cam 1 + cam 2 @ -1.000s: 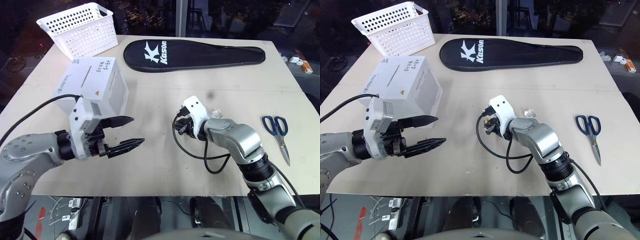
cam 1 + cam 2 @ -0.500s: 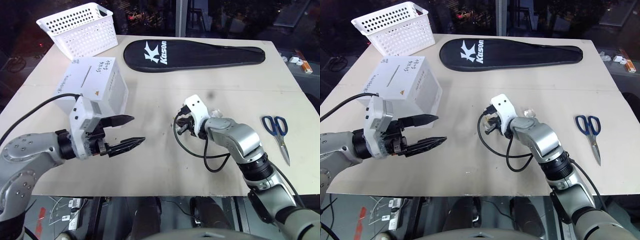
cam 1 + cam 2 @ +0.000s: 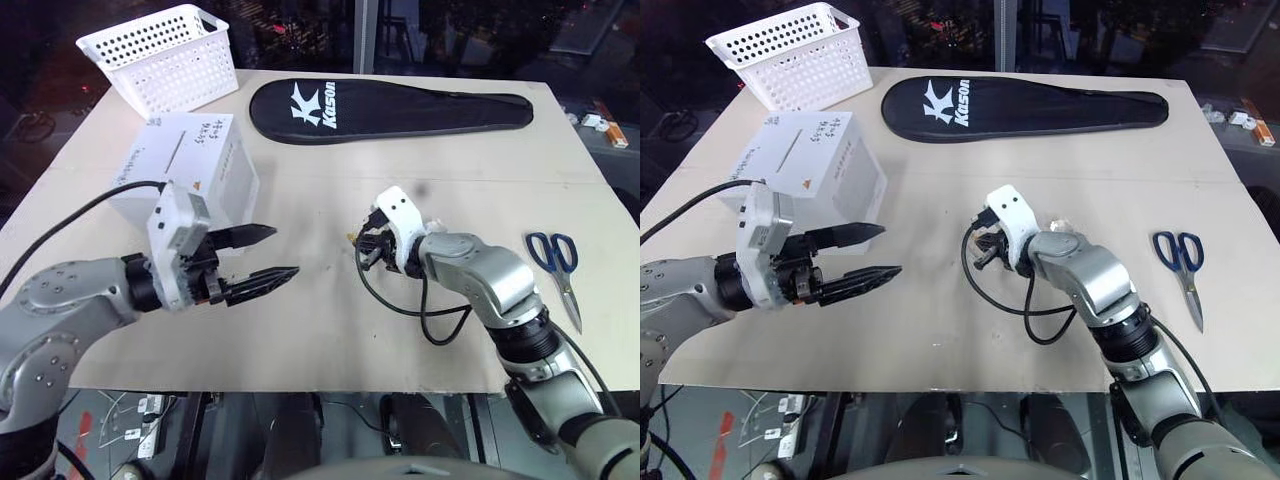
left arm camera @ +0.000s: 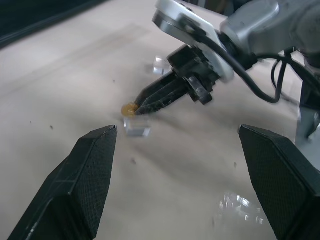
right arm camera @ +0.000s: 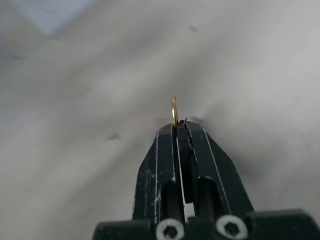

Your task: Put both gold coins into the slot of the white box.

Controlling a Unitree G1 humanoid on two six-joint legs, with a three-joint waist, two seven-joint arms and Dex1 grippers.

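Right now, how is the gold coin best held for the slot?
By its rim, as the right end effector has it: shut on the gold coin, flat faces between the fingers, most of the disc projecting past the tips, so it could enter the white box edge-first.

Right hand (image 5: pixel 176 126) pinched closed at mid-table; left hand (image 3: pixel 262 255) spread wide.

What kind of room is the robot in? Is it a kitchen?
Probably not a kitchen. It looks like a robot test room or workshop: a plain wooden table holds odd practice things, like a white basket, a black racket cover and scissors.
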